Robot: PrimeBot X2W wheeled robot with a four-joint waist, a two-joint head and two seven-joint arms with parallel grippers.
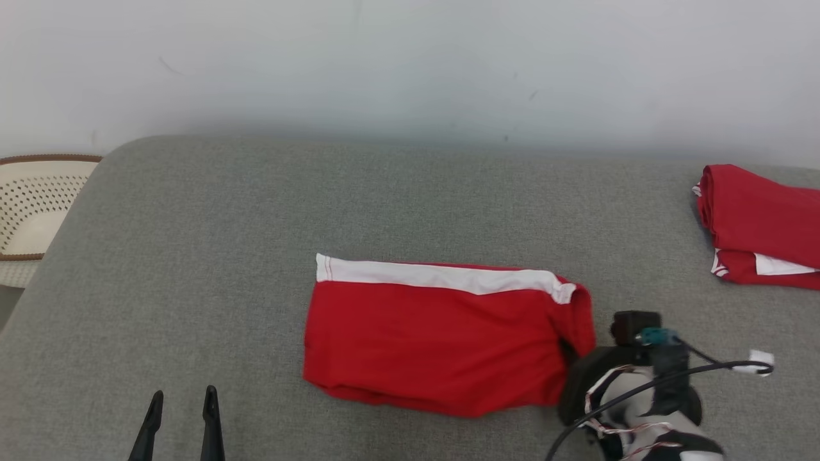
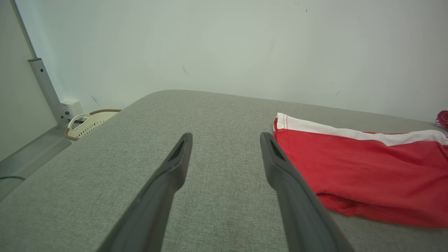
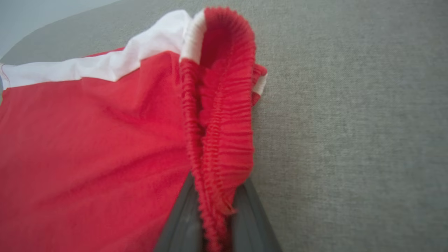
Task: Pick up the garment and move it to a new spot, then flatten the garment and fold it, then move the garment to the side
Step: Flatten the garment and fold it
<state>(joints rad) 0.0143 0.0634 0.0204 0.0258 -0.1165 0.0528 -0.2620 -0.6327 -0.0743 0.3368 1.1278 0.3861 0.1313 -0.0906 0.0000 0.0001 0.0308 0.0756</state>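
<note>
The garment (image 1: 435, 339), red shorts with a white side stripe, lies folded and fairly flat in the middle of the grey padded table (image 1: 224, 224). My right gripper (image 1: 572, 358) is at its right end. In the right wrist view, the two fingers of the right gripper (image 3: 215, 210) are shut on the ruffled elastic waistband of the garment (image 3: 87, 140), which bulges up between them. My left gripper (image 1: 182, 392) stands open at the lower left, well clear of the cloth. In the left wrist view the left gripper (image 2: 225, 138) holds nothing, and the garment (image 2: 367, 168) lies to its right.
Another folded red and white garment (image 1: 762, 224) lies at the table's far right. A perforated cream basket (image 1: 32, 205) sits beyond the table's rounded left edge, near a grey metal post (image 2: 45, 87). A pale wall closes the back.
</note>
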